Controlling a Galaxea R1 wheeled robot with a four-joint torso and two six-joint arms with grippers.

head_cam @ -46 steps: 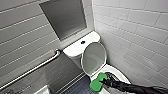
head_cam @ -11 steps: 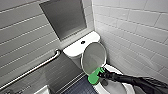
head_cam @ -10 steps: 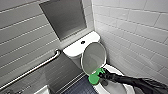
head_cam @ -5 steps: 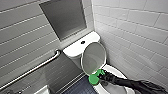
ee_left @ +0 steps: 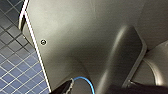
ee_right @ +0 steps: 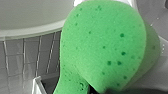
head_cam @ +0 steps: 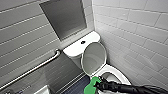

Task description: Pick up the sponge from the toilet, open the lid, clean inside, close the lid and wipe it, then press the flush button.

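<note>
The sponge (ee_right: 105, 47) is right up against me. It is bright green, pocked with small darker pores, and its broad rounded face is bent so that a second fold shows behind the first. Its narrow end runs into my right gripper (ee_right: 99, 90), of which I make out just a dark sliver closed on it. Behind the sponge is the white curve of the toilet (ee_right: 30, 15), with grey tiles (ee_right: 30, 57) next to it — and the corner of a white box (ee_right: 37, 83), dark inside, close by the sponge's narrow end.
</note>
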